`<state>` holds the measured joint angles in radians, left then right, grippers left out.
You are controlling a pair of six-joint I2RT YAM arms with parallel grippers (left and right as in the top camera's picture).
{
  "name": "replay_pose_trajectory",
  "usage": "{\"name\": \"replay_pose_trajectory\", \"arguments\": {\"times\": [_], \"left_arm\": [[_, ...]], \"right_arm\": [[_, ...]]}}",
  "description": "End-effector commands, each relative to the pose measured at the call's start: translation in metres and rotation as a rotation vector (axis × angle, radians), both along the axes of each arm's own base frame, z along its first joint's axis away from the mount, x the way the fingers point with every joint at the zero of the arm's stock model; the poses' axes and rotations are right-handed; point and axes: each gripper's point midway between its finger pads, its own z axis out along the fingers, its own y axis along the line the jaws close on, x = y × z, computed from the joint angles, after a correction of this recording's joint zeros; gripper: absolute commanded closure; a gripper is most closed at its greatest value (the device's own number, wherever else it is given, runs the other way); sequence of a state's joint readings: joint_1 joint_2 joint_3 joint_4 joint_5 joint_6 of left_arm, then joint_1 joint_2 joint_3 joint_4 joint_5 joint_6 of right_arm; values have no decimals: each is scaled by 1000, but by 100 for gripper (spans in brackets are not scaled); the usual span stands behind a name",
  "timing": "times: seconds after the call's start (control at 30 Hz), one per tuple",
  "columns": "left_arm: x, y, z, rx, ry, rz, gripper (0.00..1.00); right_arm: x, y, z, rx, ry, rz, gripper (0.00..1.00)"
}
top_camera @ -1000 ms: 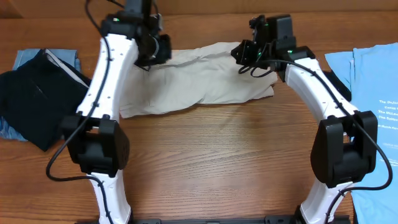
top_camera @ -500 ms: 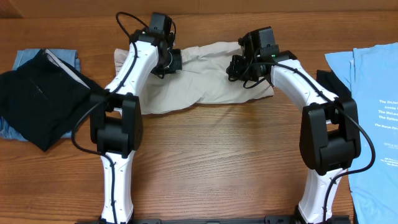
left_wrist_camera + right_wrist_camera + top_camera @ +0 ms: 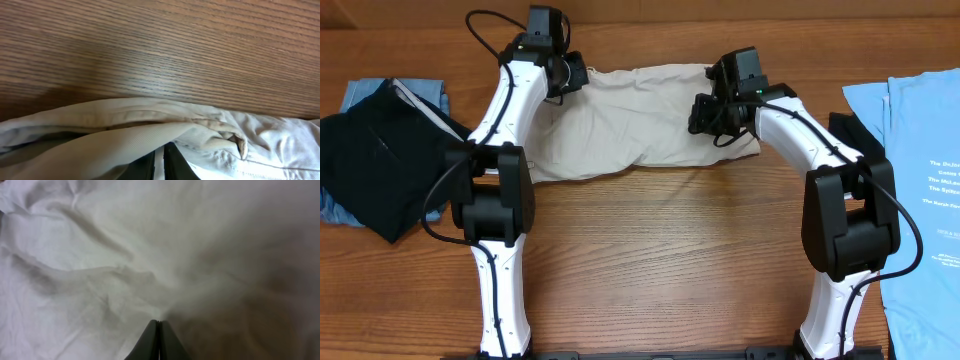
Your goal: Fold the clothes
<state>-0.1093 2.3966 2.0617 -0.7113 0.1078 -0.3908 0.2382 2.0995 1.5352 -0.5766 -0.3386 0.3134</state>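
**Left arm swung outward to the trousers' far-left corner; cloth drawn flatter**

Since the earlier overhead view, the beige trousers have stayed in about the same place. They now lie as a broad band along the far edge of the table, about midway between its left and right edges.

The left gripper sits at the band's far-left corner. In its wrist view the fingers stand almost together with a pale sliver between them. Whether cloth is pinched there cannot be told.

The right gripper rests on the band's right end. Its fingers are pressed together, and creases converge on their tips, which reads as a thin pinch of the trousers.

The step in hand appears to be flattening before a fold. To do it well, both ends should be kept taut and level, and each released only once the edge lies straight, since wrinkles remain near the right end.

Black garments lie over blue denim at the left edge. A light blue T-shirt lies at the right edge. Its white lettering is too small to read. No label or brand shows on the trousers.
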Motion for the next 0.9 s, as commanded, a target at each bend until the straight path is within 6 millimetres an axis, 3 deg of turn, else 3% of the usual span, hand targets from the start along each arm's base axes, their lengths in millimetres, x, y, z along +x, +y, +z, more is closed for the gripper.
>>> {"name": "replay_pose_trajectory", "arguments": {"times": [0.0, 0.07, 0.2, 0.3, 0.37, 0.47, 0.57, 0.7, 0.87], "left_arm": [[7, -5, 12, -56, -22, 5, 85], [7, -15, 38, -107, -39, -28, 87], [-2, -14, 106, -108, -79, -29, 95], [-20, -4, 126, -66, -55, -3, 96], [-29, 3, 122, -32, -12, 16, 96], [-39, 10, 101, 7, 56, 34, 96], [-43, 10, 87, 11, 88, 33, 96], [-46, 9, 82, 12, 103, 32, 96], [-46, 6, 81, 13, 104, 26, 96]], "right_arm": [[-2, 0, -4, -11, 2, 3, 96], [-2, 0, -4, -12, -1, 5, 96], [-2, -1, -5, -16, 4, 4, 96], [-3, -1, -5, -16, 8, 4, 96], [0, 8, 2, 19, -34, 70, 96], [8, 33, 33, 151, -92, 148, 96], [20, 42, 58, 196, -155, 173, 96], [32, 53, 74, 235, -248, 205, 96], [36, 81, 88, 250, -345, 257, 96]]}}
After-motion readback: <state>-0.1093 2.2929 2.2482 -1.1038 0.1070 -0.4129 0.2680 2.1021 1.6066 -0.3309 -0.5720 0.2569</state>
